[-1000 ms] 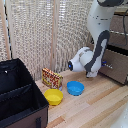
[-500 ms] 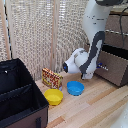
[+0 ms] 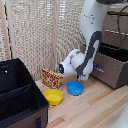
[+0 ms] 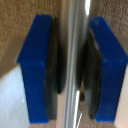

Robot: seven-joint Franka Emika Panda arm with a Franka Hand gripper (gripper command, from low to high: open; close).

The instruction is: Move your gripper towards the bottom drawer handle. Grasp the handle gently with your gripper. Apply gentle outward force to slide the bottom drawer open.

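**Blue fingers clamp the silver bar**

The wrist view shows the gripper point(image 4: 74, 70) closed on the bottom drawer handle point(image 4: 74, 45), its dark pads point(image 4: 54, 70) pressing the bar from both sides. The exterior view shows that grip beside the arm and the bottom drawer point(image 3: 111, 67) pulled out, with a yellow bowl point(image 3: 53, 96) and a blue bowl point(image 3: 75, 88) on the table.

A light wooden table top carries a yellow bowl point(image 3: 53, 96) and blue bowl point(image 3: 75, 88) near centre frame, a patterned box point(image 3: 51, 78) behind them, and a black fabric bin point(image 3: 20, 97) at lower left.
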